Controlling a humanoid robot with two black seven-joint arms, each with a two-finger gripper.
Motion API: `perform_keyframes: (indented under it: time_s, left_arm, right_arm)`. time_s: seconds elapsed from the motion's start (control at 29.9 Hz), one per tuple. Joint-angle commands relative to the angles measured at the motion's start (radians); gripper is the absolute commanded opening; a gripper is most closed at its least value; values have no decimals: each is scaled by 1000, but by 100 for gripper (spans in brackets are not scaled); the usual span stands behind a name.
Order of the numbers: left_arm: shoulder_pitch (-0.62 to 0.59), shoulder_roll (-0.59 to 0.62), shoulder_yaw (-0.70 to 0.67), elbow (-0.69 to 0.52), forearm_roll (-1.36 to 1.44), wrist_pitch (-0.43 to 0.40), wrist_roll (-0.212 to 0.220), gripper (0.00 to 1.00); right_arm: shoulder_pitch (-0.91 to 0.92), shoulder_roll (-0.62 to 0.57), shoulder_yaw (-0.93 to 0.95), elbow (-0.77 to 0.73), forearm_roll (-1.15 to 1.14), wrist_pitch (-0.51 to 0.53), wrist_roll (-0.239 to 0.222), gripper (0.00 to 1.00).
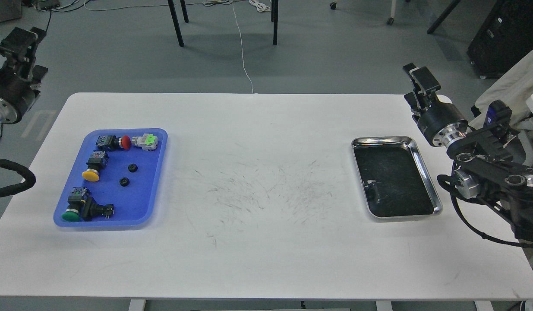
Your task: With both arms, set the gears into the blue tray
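Observation:
Two small black gears [132,167] [124,182] lie in the middle of the blue tray [156,172] at the table's left. Both are apart from the push-button switches around them. My left gripper [19,42] is raised off the table's far left corner, well away from the tray. My right gripper [420,80] hangs above the far right corner, beyond the steel tray. Both grippers look dark and small, and their fingers can be told apart. Nothing shows in either one.
In the blue tray lie a red-capped switch [118,141], a green-and-white one [146,141], a yellow-capped one [93,166] and a green-capped one [78,208]. A shiny steel tray [427,172] with a dark inside sits at the right. Chair legs and cables stand beyond the table.

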Motion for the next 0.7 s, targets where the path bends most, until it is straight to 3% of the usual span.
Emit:
perform_keyframes:
  time_s: [0.0,0.07,0.17,0.43,0.57,0.67]
  left_arm:
    - [-2,-15,-56,33,-51,-19,0,98]
    - [-5,-18,-81,43,-94,-54,0,97]
    - [1,-25,-98,56,-132,-79,0,97]
    - [33,-93,-95,130,-123,-100,0,98]
    - [41,-141,-87,225,-124,-371,0,98]
    - [36,-190,-96,323,-123,-505,0,98]
  right_arm:
    - [29,-3,19,29,42,-4,0,97]
    - [33,-3,39,31,136,-3,0,97]
    - [47,1,61,23,260,5,-36,97]
    - [46,15,91,31,352,37,-81,97]
    - [49,15,96,28,418,103,-81,98]
    - [50,15,85,21,426,115,-81,98]
